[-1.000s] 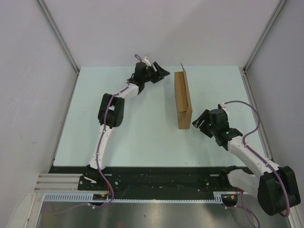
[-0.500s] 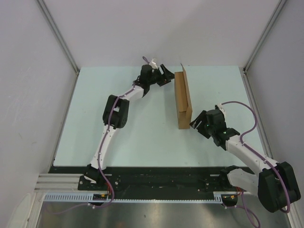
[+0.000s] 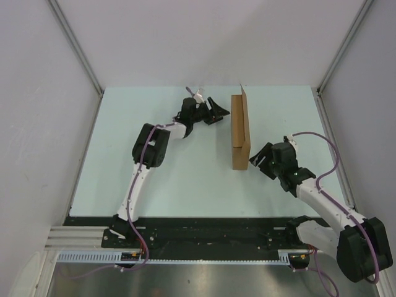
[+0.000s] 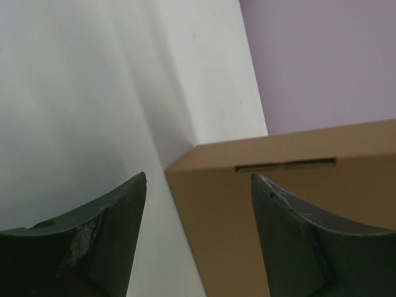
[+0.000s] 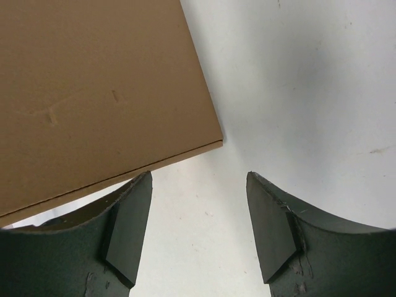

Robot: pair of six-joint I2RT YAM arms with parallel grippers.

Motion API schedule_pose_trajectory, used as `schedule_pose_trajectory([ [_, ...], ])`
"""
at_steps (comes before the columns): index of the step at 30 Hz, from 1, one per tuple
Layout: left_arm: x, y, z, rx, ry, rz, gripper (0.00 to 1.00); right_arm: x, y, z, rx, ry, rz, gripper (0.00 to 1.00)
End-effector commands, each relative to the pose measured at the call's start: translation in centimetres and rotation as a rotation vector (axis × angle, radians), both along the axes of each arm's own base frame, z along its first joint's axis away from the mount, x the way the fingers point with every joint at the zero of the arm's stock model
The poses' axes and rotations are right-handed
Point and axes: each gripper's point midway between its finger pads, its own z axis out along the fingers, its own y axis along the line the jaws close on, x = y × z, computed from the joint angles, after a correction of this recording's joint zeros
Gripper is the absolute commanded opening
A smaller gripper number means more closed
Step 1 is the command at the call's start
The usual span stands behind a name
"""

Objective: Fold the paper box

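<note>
The paper box (image 3: 239, 132) is plain brown cardboard, standing on its long edge in the middle-right of the table, its lid side upright. My left gripper (image 3: 221, 112) is open just left of the box's far end; in the left wrist view the box's corner lies between the spread fingers and a slit mostly above the right one. My right gripper (image 3: 255, 159) is open at the box's near right corner; in the right wrist view the box's side (image 5: 93, 93) fills the upper left, its corner just above the gap between the fingers. Neither gripper holds anything.
The pale green table (image 3: 179, 179) is bounded by grey walls on the left, back and right, with metal posts (image 3: 77, 46) at the back corners. The black base rail (image 3: 204, 232) runs along the near edge.
My left gripper has swung right and down towards the box's far end, and now stands beside it. The box has turned slightly. The right gripper has barely shifted.
</note>
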Motion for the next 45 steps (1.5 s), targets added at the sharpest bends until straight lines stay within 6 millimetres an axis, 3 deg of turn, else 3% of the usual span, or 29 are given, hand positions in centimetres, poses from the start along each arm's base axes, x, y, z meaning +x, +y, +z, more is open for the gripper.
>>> schedule_pose_trajectory([
  [1, -1.6, -0.4, 7.3, -0.105, -0.138, -0.049, 0.73, 0.3, -0.9, 1.4, -0.018, -0.045, -0.031, 0.67],
  [6, -2.3, 0.9, 6.7, -0.112, -0.104, -0.009, 0.72, -0.2, -2.0, 2.3, -0.047, -0.074, -0.058, 0.68],
  [7, -2.7, 1.6, 5.7, -0.103, -0.08, 0.005, 0.72, -0.1, -2.1, 2.7, -0.05, -0.089, -0.058, 0.67],
  [8, -2.7, 2.1, 6.9, -0.113, -0.102, 0.028, 0.71, -0.1, -2.3, 2.9, -0.053, -0.098, -0.064, 0.67],
  [10, -3.7, 3.3, 5.7, -0.097, -0.076, 0.052, 0.71, -0.1, -2.6, 3.9, -0.062, -0.127, -0.064, 0.67],
  [11, -4.0, 3.7, 7.0, -0.098, -0.093, 0.06, 0.71, 0.0, -2.9, 4.3, -0.076, -0.14, -0.072, 0.68],
  [12, -4.1, 4.3, 7.1, -0.084, -0.098, 0.082, 0.71, 0.1, -3.1, 4.8, -0.101, -0.154, -0.065, 0.68],
  [13, -4.9, 5.2, 5.8, -0.056, -0.067, 0.103, 0.71, 0.2, -3.3, 6.1, -0.117, -0.175, -0.066, 0.68],
  [14, -5.3, 5.7, 7.4, -0.046, -0.105, 0.118, 0.71, 0.4, -3.8, 6.8, -0.147, -0.191, -0.081, 0.68],
  [15, -5.4, 6.3, 7.5, -0.025, -0.111, 0.151, 0.71, 0.4, -4.0, 7.6, -0.18, -0.212, -0.069, 0.69],
  [16, -6.3, 7.0, 6.0, 0.018, -0.065, 0.166, 0.71, 0.4, -4.2, 8.6, -0.194, -0.228, -0.073, 0.69],
  [17, -6.7, 7.2, 7.3, 0.036, -0.099, 0.175, 0.71, 0.7, -4.5, 10.1, -0.206, -0.259, -0.091, 0.69],
  [19, -7.4, 7.4, 5.7, 0.12, -0.034, 0.199, 0.71, 0.9, -4.9, 10.5, -0.217, -0.254, -0.106, 0.7],
  [21, -8.1, 7.1, 5.5, 0.188, -0.033, 0.195, 0.7, 1.6, -6.1, 9.6, -0.192, -0.212, -0.15, 0.7],
  [22, -9.2, 6.7, 4.2, 0.231, 0.007, 0.19, 0.7, 2.3, -6.3, 9.7, -0.162, -0.214, -0.167, 0.7],
  [24, -10.5, 6.4, 4.7, 0.232, 0.005, 0.188, 0.7, 4.0, -7.2, 8.8, -0.148, -0.198, -0.195, 0.68],
  [25, -11.4, 6.3, 4.0, 0.24, 0.007, 0.201, 0.7, 5.5, -7.4, 9.7, -0.12, -0.249, -0.212, 0.68],
  [26, -11.8, 6.4, 4.7, 0.231, 0.004, 0.217, 0.7, 6.8, -6.7, 8.4, -0.06, -0.214, -0.195, 0.67],
  [28, -12.0, 6.9, 4.5, 0.249, 0.023, 0.244, 0.7, 9.5, -7.3, 9.6, 0.03, -0.266, -0.225, 0.63],
  [31, -11.3, 7.6, 6.1, 0.262, 0.004, 0.277, 0.7, 12.2, -6.1, 11.2, 0.085, -0.297, -0.177, 0.61],
  [34, -10.7, 7.4, 9.9, 0.228, -0.073, 0.283, 0.71, 14.2, -5.9, 13.4, 0.104, -0.363, -0.149, 0.62],
  [39, -10.2, 6.5, 15.4, 0.129, -0.194, 0.267, 0.75, 14.3, -5.9, 12.4, 0.091, -0.323, -0.143, 0.64],
  [42, -10.7, 5.5, 17.4, 0.1, -0.27, 0.205, 0.83, 14.3, -5.9, 11.5, 0.083, -0.299, -0.133, 0.65],
  [45, -11.3, 4.4, 17.8, 0.136, -0.316, 0.152, 0.88, 14.6, -5.8, 11.7, 0.084, -0.313, -0.13, 0.66],
])
